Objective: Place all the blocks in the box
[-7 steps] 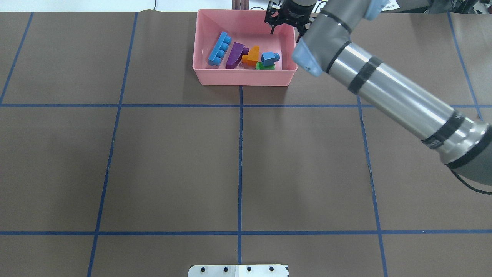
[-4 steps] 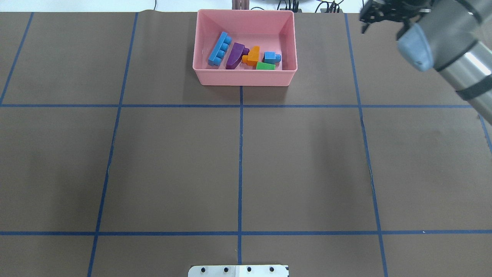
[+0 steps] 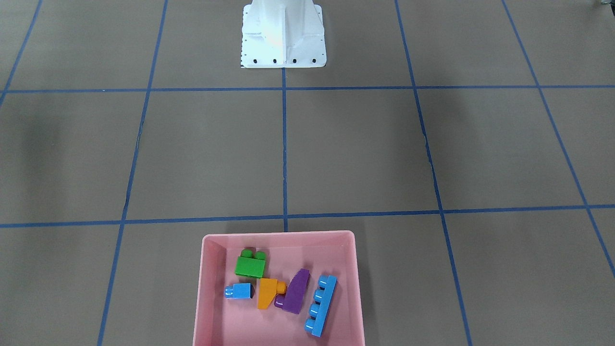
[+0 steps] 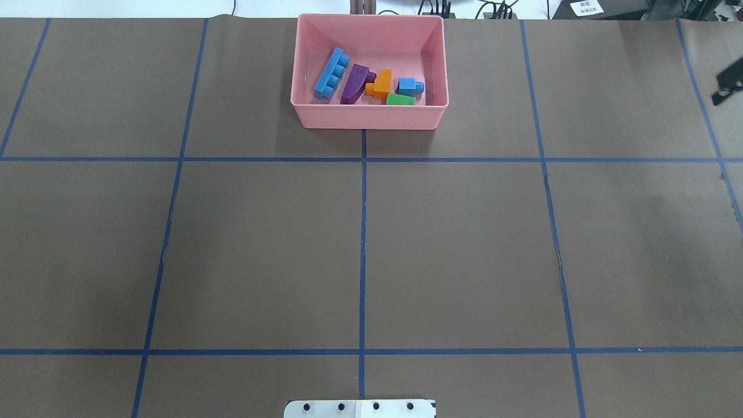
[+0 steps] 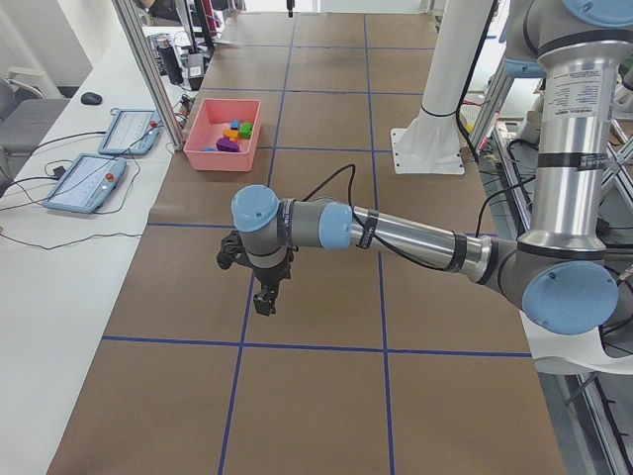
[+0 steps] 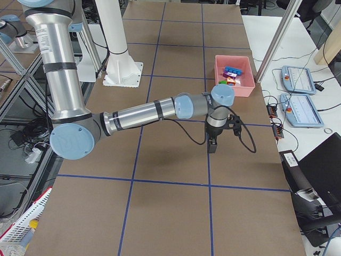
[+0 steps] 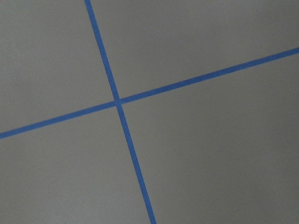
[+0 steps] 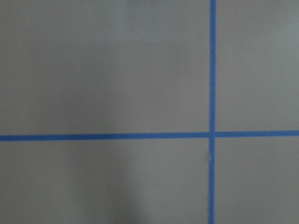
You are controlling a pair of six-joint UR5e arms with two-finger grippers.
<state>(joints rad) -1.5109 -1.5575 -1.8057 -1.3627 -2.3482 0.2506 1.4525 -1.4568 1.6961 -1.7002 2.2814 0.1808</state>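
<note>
Pink box [image 4: 368, 116] holds 5 blocks [image 4: 354, 84].

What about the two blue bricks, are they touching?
Apart. The front-facing view shows the orange brick and purple brick lying between the small blue brick and long blue brick.

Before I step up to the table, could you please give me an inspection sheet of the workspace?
Surface: brown table with blue tape grid.
Job's things: shallow pink plastic box holds all five studded plastic bricks: long blue brick, purple sloped brick, orange sloped brick, small blue brick, green brick.
Clutter: nothing seen.
Grippers: left gripper and right gripper hang over table, away from the box; open or shut unclear.
Cables: black cable loops beside the right gripper.
Surroundings: white metal robot base; two tablets on the side bench.
</note>
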